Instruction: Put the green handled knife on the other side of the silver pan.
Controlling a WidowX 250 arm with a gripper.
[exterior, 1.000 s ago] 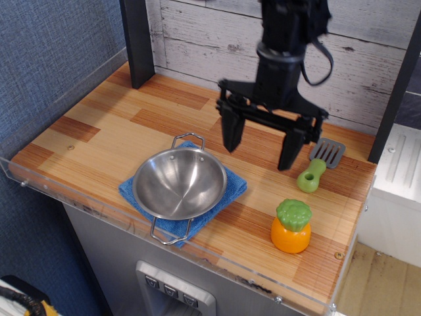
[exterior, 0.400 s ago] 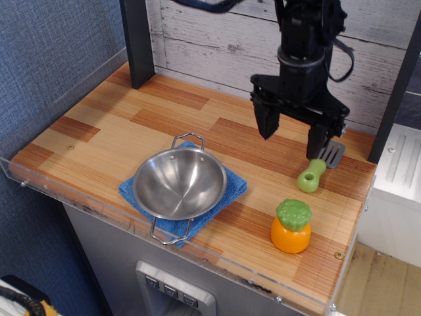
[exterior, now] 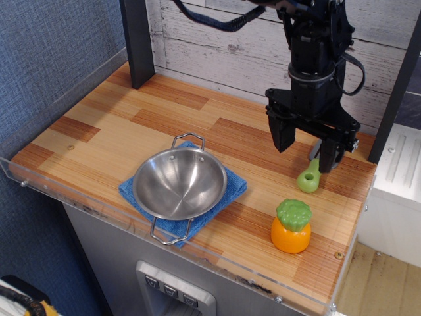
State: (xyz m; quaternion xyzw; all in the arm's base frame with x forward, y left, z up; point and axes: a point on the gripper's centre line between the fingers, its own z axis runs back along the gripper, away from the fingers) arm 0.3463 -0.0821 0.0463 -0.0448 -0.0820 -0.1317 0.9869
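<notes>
The single camera looks down at an angle on a wooden counter. The gripper hangs over the counter's far right end with its jaws spread wide and nothing between them. Its two dark fingers point down, one toward the middle of the counter and one toward the right edge.

The green handled knife lies on the wood right under that gripper. Only its chunky light-green handle shows clearly, poking out toward the camera from below the right-hand finger; the grey slotted head is mostly hidden behind the finger. From what shows, the knife's long axis runs from near-left to far-right, and the open jaws seem to straddle it roughly across that line, though how high the fingertips sit above it cannot be told.

The silver pan rests on a folded blue cloth well to the left of the knife. An orange toy with a green top stands near the front edge, just in front of the handle.
</notes>
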